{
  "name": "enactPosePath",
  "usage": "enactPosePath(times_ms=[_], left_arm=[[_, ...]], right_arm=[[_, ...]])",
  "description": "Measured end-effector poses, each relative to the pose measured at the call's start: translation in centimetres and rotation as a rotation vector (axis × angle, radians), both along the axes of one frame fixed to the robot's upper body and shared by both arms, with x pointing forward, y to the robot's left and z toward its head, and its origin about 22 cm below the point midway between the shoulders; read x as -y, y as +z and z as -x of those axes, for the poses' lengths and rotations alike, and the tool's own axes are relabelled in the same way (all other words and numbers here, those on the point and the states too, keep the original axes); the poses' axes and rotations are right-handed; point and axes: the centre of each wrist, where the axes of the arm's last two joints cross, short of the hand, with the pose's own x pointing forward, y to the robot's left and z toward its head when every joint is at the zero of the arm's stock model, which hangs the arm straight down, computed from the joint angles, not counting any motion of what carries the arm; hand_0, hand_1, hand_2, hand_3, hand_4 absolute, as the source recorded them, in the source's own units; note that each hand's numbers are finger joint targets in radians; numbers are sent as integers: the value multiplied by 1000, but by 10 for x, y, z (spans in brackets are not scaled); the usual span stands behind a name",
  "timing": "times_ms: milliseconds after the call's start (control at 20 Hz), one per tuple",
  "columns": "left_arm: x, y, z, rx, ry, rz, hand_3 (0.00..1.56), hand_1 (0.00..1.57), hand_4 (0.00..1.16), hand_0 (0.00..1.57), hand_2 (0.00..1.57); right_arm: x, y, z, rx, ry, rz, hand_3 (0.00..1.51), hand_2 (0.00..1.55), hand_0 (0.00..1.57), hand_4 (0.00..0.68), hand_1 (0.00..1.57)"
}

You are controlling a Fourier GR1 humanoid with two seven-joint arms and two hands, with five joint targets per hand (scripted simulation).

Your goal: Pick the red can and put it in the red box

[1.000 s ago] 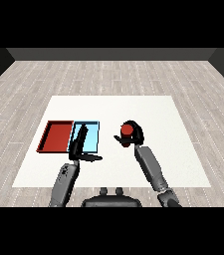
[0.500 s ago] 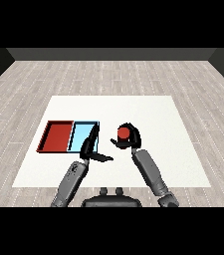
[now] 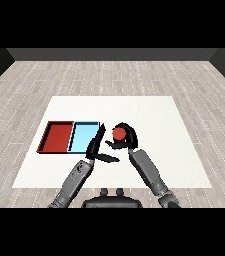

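The red can stands upright near the middle of the white table, and my right hand is curled round it. Just left of the can my left hand is open, its fingers straight and pointing up toward the light blue tray, its thumb stretched out to the right. The red tray lies at the left of the table, with nothing in it. The can sits to the right of both trays.
The light blue tray lies right beside the red tray, between it and the can. My left hand partly overlaps its right edge. Grey wooden floor surrounds the table.
My right hand has brought the red can leftward, closer to the trays. My left hand has swung right toward the can, off the light blue tray, and its thumb is still spread out.
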Motion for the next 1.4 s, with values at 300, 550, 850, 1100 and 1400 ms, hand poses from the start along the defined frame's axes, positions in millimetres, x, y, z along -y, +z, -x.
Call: enactPosePath(times_ms=[300, 550, 850, 1100, 1400], left_arm=[[6, -3, -12, -14, -3, -30, 0, 0, 0, 0, 0], [17, 2, -19, -35, -12, -49, 0, 0, 0, 0, 0], [21, 1, -22, -38, -24, -67, 0, 0, 0, 0, 0], [23, -3, -19, -39, -14, -74, 0, 0, 0, 0, 0], [28, 3, -20, -21, 51, -102, 682, 905, 758, 905, 955]], right_arm=[[-9, 4, 1, 7, 33, -9, 1400, 1433, 1430, 626, 1430], [-20, 7, 12, 25, 59, -10, 1393, 1433, 1447, 615, 1447], [-34, 17, 22, 28, 86, -26, 1383, 1429, 1444, 595, 1444], [-40, 16, 24, 27, 99, -38, 1398, 1450, 1455, 543, 1455], [-42, 23, 23, 56, 90, -26, 1406, 1469, 1530, 522, 1530]])
